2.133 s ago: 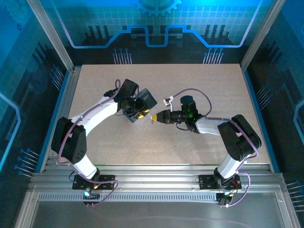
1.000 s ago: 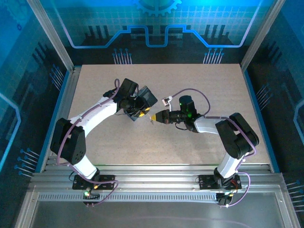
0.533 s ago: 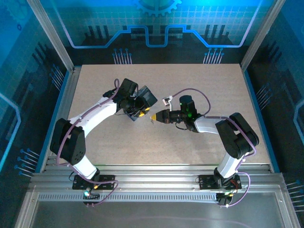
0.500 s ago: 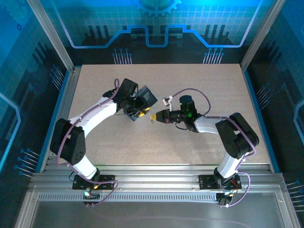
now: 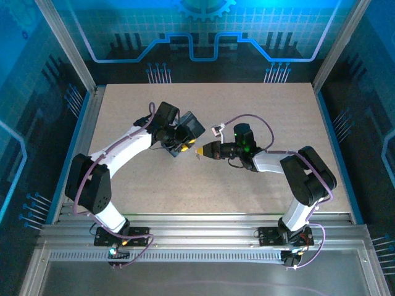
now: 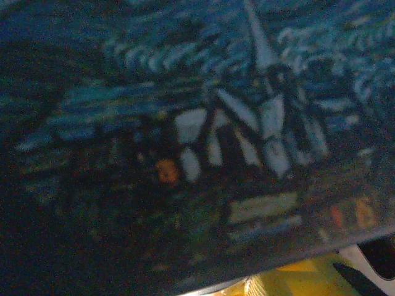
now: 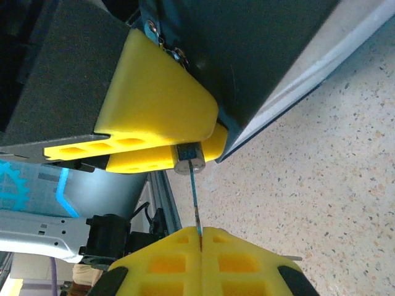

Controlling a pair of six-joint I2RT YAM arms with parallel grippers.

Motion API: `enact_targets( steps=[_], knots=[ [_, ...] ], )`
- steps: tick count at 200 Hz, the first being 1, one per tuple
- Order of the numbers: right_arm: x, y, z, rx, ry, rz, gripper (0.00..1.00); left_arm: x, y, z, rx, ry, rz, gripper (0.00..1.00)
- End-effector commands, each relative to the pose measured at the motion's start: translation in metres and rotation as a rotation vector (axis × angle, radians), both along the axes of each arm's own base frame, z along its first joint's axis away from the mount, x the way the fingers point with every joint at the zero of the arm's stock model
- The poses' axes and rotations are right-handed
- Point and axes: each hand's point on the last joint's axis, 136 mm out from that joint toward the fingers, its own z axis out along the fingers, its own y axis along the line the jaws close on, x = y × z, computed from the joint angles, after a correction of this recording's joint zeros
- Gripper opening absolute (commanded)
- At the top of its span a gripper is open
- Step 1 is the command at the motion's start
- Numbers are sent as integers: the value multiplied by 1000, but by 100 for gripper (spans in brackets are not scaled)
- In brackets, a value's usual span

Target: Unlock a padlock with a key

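In the right wrist view my right gripper (image 7: 200, 232) is shut on the key (image 7: 194, 194), a thin dark blade standing straight up from between its yellow pads. The blade's tip sits in the round silver end of the padlock (image 7: 187, 160). The padlock is pinched between the yellow fingers (image 7: 157, 105) of my left gripper (image 5: 183, 147); most of its body is hidden by them. From above, my right gripper (image 5: 200, 150) meets the left one tip to tip at mid-table.
A dark blue box (image 5: 189, 127) with a swirly painting print hangs right against my left gripper, close in front of the left wrist camera (image 6: 203, 135); its silver-edged side (image 7: 296, 68) looms by the padlock. Speckled tabletop (image 7: 321, 185) lies below.
My right gripper with the key has barely moved. The left arm and the box have barely shifted.
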Motion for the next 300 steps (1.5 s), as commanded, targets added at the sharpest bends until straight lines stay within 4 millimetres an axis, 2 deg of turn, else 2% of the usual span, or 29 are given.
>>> enact_targets(
  steps=[1, 42, 99, 126, 153, 220, 255, 300],
  knots=[
    [6, 4, 11, 34, -40, 4, 0, 3, -8, 23, -67, -59, -14, 0],
    [9, 7, 9, 56, -18, 5, 0, 3, -12, 25, -83, -69, -26, 0],
    [12, 11, 18, 82, -33, 5, 0, -3, -15, 24, -48, -79, -89, 0],
    [11, 9, 16, 71, -37, -2, 0, -6, -14, 21, -32, -82, -118, 0],
    [11, 10, 13, 75, -40, 4, 0, -8, -23, 24, -58, -101, -191, 0],
    [13, 13, 21, 148, -38, 22, 0, -13, -21, 18, -47, -93, -240, 0],
    [14, 13, 16, 169, -14, 20, 0, -11, -21, 23, -65, -113, -266, 0],
    [14, 12, 13, 160, -14, 23, 0, -14, -14, 15, -28, -106, -325, 0]
  ],
)
